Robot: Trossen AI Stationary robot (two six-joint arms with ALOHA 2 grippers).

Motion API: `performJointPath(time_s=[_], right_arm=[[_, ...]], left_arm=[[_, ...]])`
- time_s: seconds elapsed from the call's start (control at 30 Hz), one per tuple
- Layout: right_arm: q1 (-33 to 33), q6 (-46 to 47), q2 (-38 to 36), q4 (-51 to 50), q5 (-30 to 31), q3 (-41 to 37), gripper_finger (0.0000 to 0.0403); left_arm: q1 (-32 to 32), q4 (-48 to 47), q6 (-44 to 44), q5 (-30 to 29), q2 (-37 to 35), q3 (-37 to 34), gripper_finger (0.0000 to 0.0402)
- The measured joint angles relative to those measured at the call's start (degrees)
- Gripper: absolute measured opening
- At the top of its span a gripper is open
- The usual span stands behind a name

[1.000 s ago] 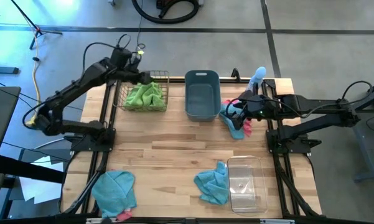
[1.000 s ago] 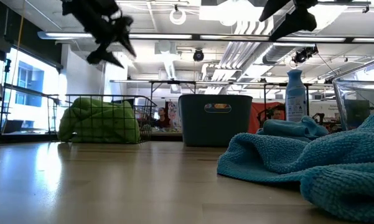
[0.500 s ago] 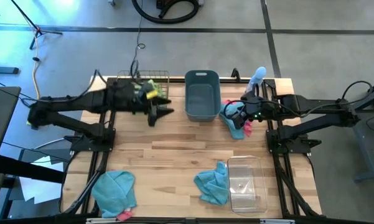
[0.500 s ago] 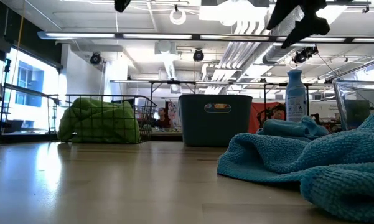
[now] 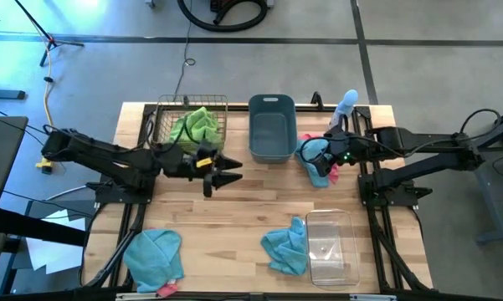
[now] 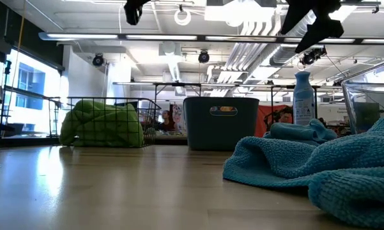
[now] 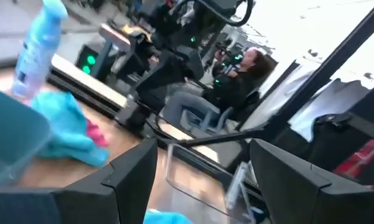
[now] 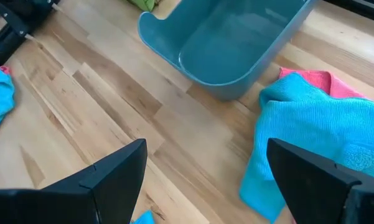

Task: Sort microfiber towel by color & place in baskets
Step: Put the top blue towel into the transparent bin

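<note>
Wooden table [image 5: 234, 201] carries towels [image 5: 286, 244], three baskets [image 5: 272, 127], spray bottle [image 5: 346, 103].

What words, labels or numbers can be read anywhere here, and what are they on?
No text is readable.
Pale blue plastic spray bottle: it carries a label, too small and blurred to read.
Grey-blue rectangular plastic tub: a small patch sits at its handle, with no legible print.
Room behind the table: coloured shapes only, nothing legible.

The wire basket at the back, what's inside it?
A lime green towel fills most of the wire basket, bunched up against the mesh. Whether anything lies beneath it cannot be seen, since the cloth covers the bottom.
</note>
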Motion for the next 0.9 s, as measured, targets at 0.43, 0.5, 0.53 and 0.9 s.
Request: performJointPath(time_s=[0.43, 0.5, 0.53, 0.9], right_arm=[[-9.7, -5.2, 1.2, -9.7, -5.9, 0.0, 0.0328], [-11.3, -5.2, 2.2, -9.5, -6.7, -1.3, 0.0328], [-11.9, -5.4, 2.6, -8.4, -7.7, -2.4, 0.0328], [-12.4, -7.8, 10.3, 7.4, -8.6, -15.8, 0.0328]], left_arm=[[4.2, -12.3, 15.3, -5.5, -13.0, 2.1, 0.0246], [4.9, -14.3, 15.3, -5.9, -15.0, 2.1, 0.0246], [5.1, -14.6, 15.3, -5.9, -15.8, 2.1, 0.0246], [5.5, -14.9, 14.9, -5.9, -18.8, 2.1, 0.0245]])
